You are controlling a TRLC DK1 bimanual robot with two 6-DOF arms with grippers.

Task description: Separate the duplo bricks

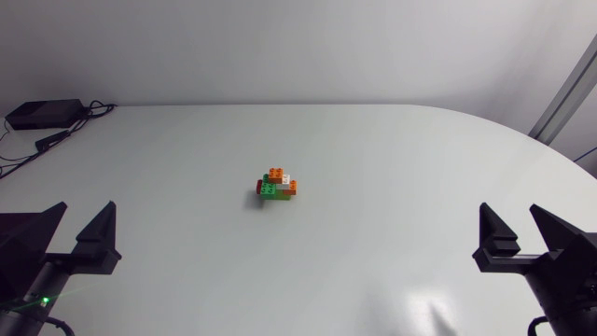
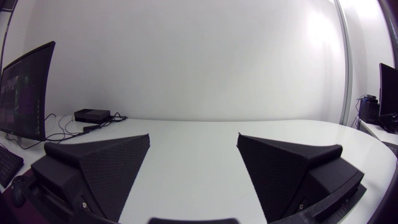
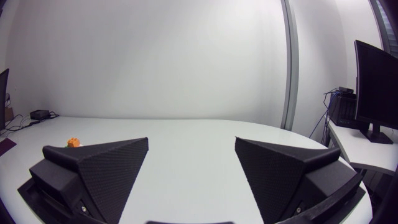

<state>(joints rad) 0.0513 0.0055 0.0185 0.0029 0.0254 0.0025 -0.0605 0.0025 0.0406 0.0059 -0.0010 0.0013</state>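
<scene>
Duplo bricks [image 1: 277,184], plastic ones in orange, white, green and red, sit locked in one small clump near the middle of my white desk [image 1: 401,140]. Nothing is separated yet, so every joint is left to pull. My left gripper [image 1: 87,209] rests well apart from them, fingers spread and empty. I count one clump of about five bricks: two orange, one each white, green and red. My right gripper [image 1: 510,213] likewise has its fingers spread, holding nothing.
</scene>
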